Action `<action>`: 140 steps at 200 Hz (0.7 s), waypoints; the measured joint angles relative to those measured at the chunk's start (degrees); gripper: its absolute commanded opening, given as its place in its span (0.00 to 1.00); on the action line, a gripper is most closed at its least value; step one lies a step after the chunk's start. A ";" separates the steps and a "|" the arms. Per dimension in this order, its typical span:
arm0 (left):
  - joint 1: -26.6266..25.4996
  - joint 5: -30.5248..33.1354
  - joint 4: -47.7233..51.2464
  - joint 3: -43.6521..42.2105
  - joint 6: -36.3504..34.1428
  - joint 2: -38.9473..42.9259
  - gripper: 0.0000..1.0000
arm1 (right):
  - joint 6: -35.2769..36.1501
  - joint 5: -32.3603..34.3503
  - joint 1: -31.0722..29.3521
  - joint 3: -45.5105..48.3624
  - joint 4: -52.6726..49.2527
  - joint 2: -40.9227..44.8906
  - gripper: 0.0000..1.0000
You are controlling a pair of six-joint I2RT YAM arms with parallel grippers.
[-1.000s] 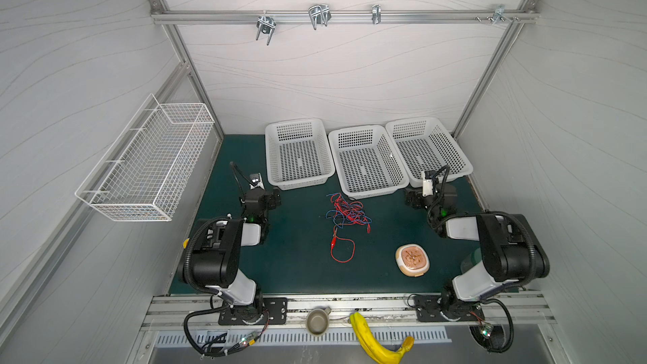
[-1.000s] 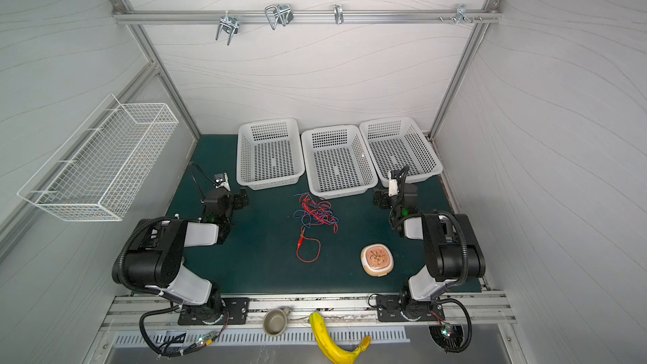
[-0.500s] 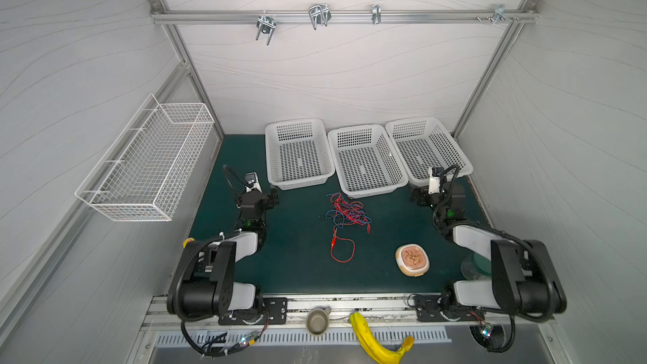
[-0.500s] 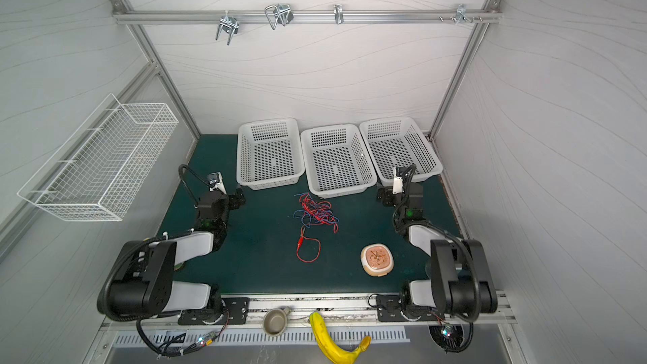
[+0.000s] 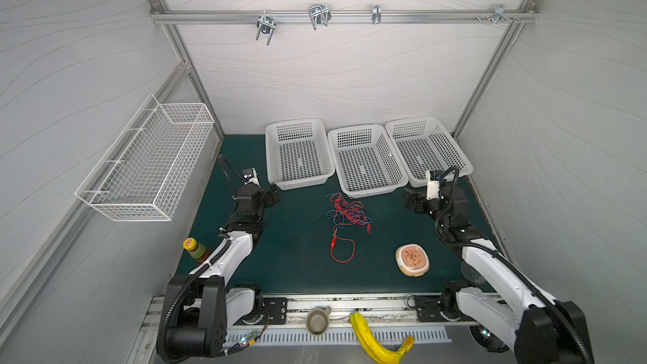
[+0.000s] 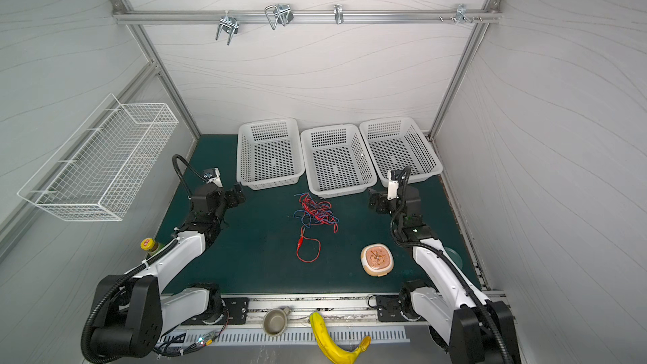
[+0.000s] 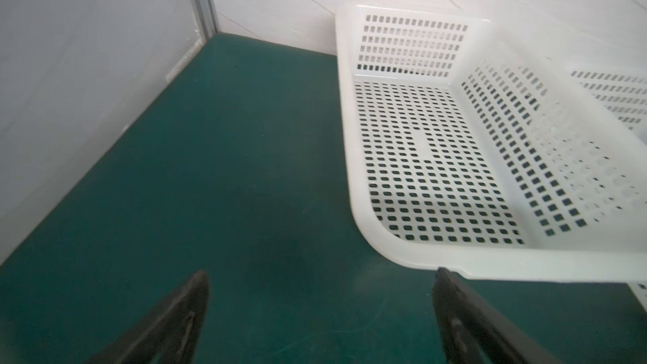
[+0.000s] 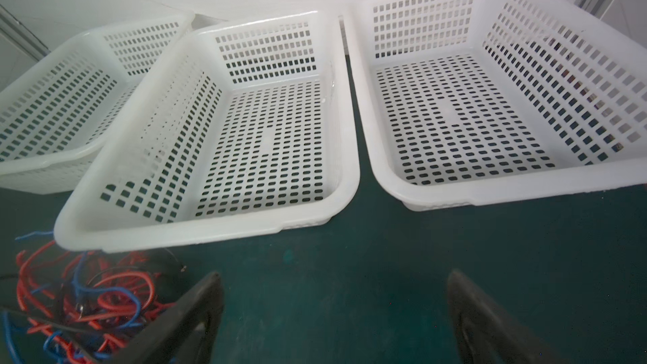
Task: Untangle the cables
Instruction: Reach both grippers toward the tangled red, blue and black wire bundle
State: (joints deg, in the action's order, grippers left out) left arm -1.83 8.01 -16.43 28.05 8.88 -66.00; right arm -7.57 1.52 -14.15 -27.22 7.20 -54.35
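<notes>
Right wrist view: cables (image 8: 87, 302), red, blue, black, one tangled heap on green worktop (image 8: 350, 292), just before middle basket (image 8: 210, 232). Likely light, limp, snag-prone; best taken at the outlying red loop (image 5: 343, 250) in a top view. Hands: left hand (image 7: 320, 274), right hand (image 8: 334, 274), both spread apart, empty.

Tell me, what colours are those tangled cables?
The cables are red and blue, with a thin black one; clearest in the right wrist view.

Overhead stereo pair; wrist close-ups sharing baskets (image 8: 210, 236)
</notes>
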 measured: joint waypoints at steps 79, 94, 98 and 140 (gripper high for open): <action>-18.14 -9.40 1.97 1.03 5.07 -1.33 0.99 | -4.26 -4.68 -17.99 -3.78 -5.73 -4.55 0.76; -21.33 -10.34 0.00 0.11 5.68 -3.28 0.99 | -4.46 -4.74 -21.62 -5.18 -5.44 -7.87 0.76; -22.03 -10.54 -0.74 -0.33 5.92 -3.74 0.99 | -4.46 -4.70 -22.51 -5.57 -5.29 -8.70 0.76; -25.49 -13.33 -6.19 -3.93 7.87 -7.58 0.99 | -2.95 -3.45 -28.59 -10.16 -2.84 -17.59 0.76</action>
State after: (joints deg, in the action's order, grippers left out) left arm -27.31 -5.32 -22.61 24.12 16.75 -73.58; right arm -10.52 -1.93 -42.74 -37.39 4.36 -71.94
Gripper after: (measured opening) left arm 0.994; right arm 0.760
